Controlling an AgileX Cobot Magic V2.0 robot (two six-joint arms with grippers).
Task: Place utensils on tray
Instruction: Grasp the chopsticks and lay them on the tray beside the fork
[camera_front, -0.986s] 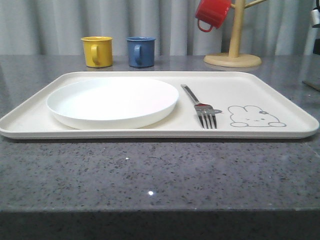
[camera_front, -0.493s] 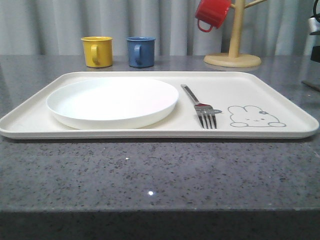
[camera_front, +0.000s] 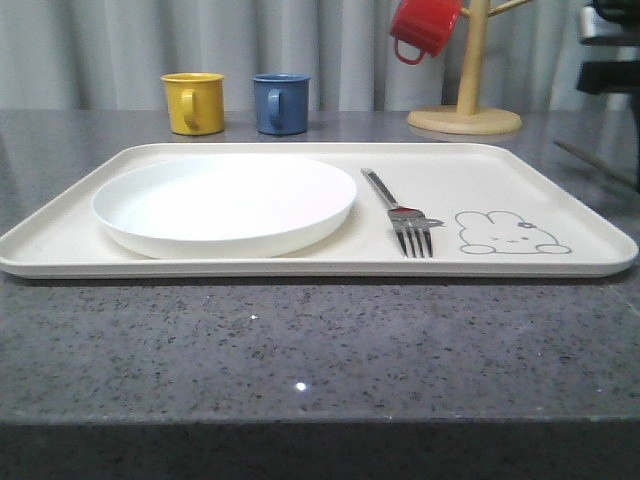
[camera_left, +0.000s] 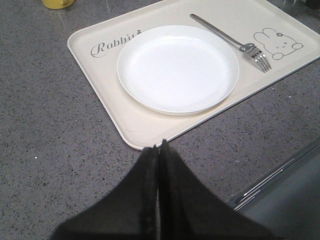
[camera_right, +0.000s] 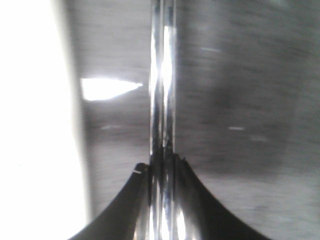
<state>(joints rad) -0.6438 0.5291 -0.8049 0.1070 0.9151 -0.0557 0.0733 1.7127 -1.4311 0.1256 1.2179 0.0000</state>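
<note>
The cream tray (camera_front: 300, 262) lies across the grey counter, with a round white plate (camera_front: 225, 200) on its left half. A steel fork (camera_front: 400, 212) rests on the tray between the plate and the rabbit drawing. The left wrist view also shows the tray (camera_left: 100, 70), plate (camera_left: 177, 67) and fork (camera_left: 225, 36). My left gripper (camera_left: 159, 145) is shut and empty, just off the tray's near corner. My right gripper (camera_right: 162, 157) is shut on a pair of steel chopsticks (camera_right: 162, 75). They show as a thin slanted line (camera_front: 598, 163) to the right of the tray, under the right arm (camera_front: 610, 55).
A yellow mug (camera_front: 195, 102) and a blue mug (camera_front: 281, 103) stand behind the tray. A red mug (camera_front: 425, 27) hangs on a wooden mug tree (camera_front: 466, 118) at the back right. The counter's edge with a metal strip (camera_left: 270, 177) runs near my left gripper.
The right arm has come further into the front view from the right edge, moving left, and the slanted chopsticks have moved left with it. The tray, plate and fork have not moved.
</note>
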